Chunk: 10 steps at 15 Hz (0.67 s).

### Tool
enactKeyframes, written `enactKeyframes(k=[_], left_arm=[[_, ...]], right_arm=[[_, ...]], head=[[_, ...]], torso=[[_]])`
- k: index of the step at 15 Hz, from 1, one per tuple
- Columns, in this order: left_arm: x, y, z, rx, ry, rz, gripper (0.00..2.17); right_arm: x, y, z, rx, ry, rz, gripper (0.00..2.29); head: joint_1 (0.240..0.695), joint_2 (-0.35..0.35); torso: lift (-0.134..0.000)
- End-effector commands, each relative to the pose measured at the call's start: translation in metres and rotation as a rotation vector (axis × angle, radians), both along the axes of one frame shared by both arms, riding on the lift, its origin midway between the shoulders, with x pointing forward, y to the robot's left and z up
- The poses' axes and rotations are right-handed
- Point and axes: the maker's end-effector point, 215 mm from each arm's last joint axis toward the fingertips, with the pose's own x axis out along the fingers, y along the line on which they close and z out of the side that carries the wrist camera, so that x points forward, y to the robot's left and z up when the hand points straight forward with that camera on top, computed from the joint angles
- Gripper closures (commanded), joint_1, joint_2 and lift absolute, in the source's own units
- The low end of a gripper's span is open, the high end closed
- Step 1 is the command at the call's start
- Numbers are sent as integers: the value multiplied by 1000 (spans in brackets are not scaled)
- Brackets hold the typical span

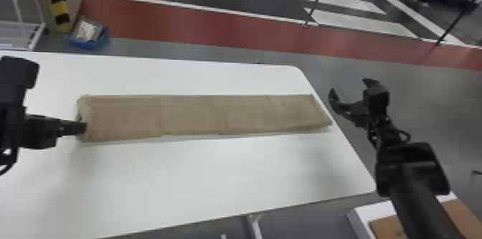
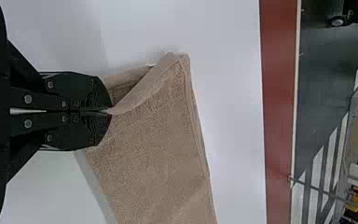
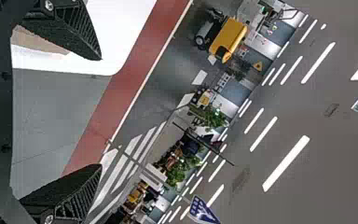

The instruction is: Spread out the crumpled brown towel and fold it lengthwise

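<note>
The brown towel (image 1: 201, 116) lies as a long, narrow folded strip across the white table, its right end close to the table's right edge. At its left end my left gripper (image 1: 83, 127) is shut on the towel's edge. In the left wrist view the left gripper (image 2: 109, 112) pinches a raised fold of the towel (image 2: 154, 149), with a small opening between layers beside the fingertips. My right gripper (image 1: 349, 89) stands open and holds nothing, just off the table's right edge. The right wrist view shows the right gripper (image 3: 100, 112) with fingers wide apart and a bit of towel (image 3: 39, 41) behind one finger.
The white table (image 1: 222, 173) extends in front of and behind the towel. White and brown boxes (image 1: 383, 220) stand low at the bottom right, under the right arm. A blue bin (image 1: 89, 37) and a white rack (image 1: 18, 12) are on the floor beyond the table's left part.
</note>
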Motion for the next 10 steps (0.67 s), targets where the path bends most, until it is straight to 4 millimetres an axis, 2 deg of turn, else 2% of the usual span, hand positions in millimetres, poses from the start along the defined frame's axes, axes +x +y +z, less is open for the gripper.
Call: enactKeyframes(k=[1,6,10], left_arm=[[2,12,4,16,-7,16,1237],[0,54,17,67,-16,68,1234],[-7,97,22,84,-15,128,1234]], right_arm=[[0,1,1,-1,-3,3,70],[3,3,3,0,-6,6,70],[5,6,5,0,-11,11,70]], head=[[687,-350],[684,-322],[683,-292]], torso=[[-120],[-120],[-120]])
